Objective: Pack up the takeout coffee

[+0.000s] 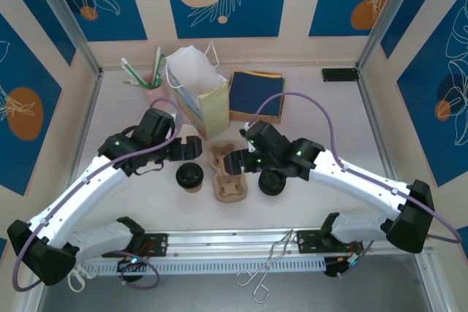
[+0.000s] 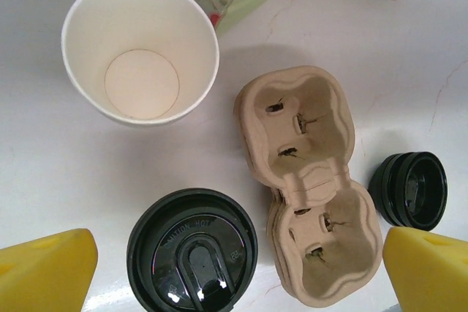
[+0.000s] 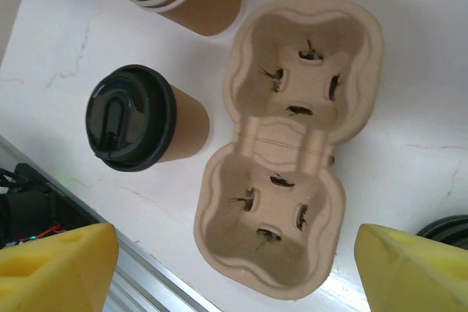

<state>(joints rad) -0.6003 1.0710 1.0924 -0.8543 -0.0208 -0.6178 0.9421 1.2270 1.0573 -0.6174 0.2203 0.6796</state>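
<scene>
takeout coffee (image 2: 191, 250) is standing upright just under left gripper (image 2: 238, 272), nearer it than right gripper (image 3: 235, 272); both are gaping wide, holding nothing.

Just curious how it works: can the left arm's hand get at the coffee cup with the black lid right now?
Probably yes. The left hand hangs open over the lidded cup, which stands upright with nothing on top. The empty cup and the carrier stand apart from it, the carrier only narrowly.
</scene>
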